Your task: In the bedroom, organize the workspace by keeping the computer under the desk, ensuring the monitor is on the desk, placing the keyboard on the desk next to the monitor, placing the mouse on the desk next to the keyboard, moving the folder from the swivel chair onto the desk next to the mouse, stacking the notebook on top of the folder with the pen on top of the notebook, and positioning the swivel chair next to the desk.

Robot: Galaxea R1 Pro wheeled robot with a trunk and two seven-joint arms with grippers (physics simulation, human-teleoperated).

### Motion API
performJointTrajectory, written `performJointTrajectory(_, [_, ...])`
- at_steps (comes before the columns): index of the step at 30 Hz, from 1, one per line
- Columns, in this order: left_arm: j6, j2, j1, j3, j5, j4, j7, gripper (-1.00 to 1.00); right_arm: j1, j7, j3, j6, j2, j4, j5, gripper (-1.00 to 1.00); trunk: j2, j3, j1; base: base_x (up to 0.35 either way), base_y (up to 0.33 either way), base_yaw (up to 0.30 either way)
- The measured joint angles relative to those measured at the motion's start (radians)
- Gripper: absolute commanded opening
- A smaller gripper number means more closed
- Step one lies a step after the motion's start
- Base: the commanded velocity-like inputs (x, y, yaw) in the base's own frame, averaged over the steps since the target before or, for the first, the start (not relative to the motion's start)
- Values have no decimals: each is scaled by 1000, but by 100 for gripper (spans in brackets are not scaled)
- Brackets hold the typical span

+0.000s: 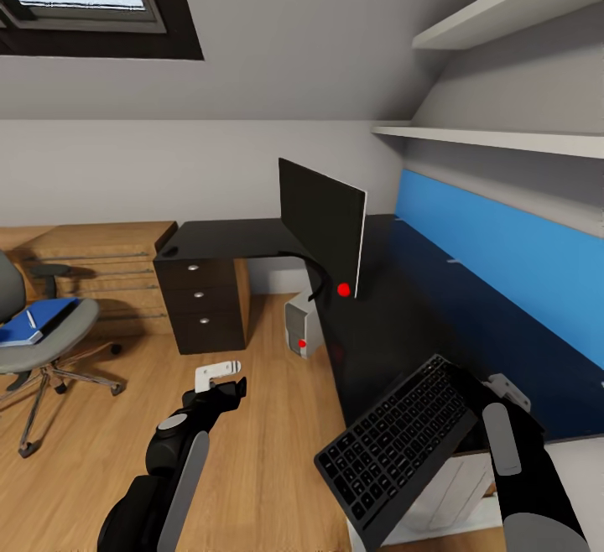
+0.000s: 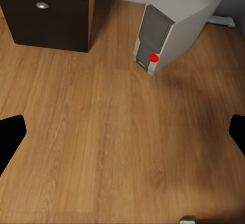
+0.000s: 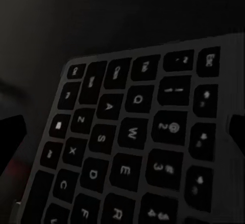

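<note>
attic bedroom, wood floor, long black desk (image 1: 226, 237) under a blue wall panel (image 1: 503, 258). monitor (image 1: 323, 229) stands on the desk, red dot at its lower corner. computer (image 1: 300, 325) sits on the floor under the desk; the left wrist view has it as a silver-grey tower (image 2: 173, 24) with a dark front and red light.

right gripper (image 1: 495, 397) pinches the keyboard (image 1: 398, 443) at its far corner, holding it tilted above the desk's near end, partly overhanging the floor. keyboard: slim, black keys (image 3: 127, 137), grey frame. likely light and stiff, but a corner hold gives leverage to sag or twist; a mid-edge hold would be steadier.

left gripper (image 1: 225, 384) hangs over bare floor, fingers spread, holding nothing.

swivel chair (image 1: 33, 325) stands well apart from the desk with the blue folder (image 1: 38, 321) on its seat.
</note>
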Motion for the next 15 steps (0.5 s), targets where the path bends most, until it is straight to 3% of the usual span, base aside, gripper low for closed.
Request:
performJointTrajectory(11, [0,0,0,0,0,0,0,100,0,0,1,-1,0,0,0,100,0,0,0,-283,0,0])
performJointTrajectory(15, [0,0,0,0,0,0,0,100,0,0,0,-1,0,-1,0,100,0,0,0,-129,0,0])
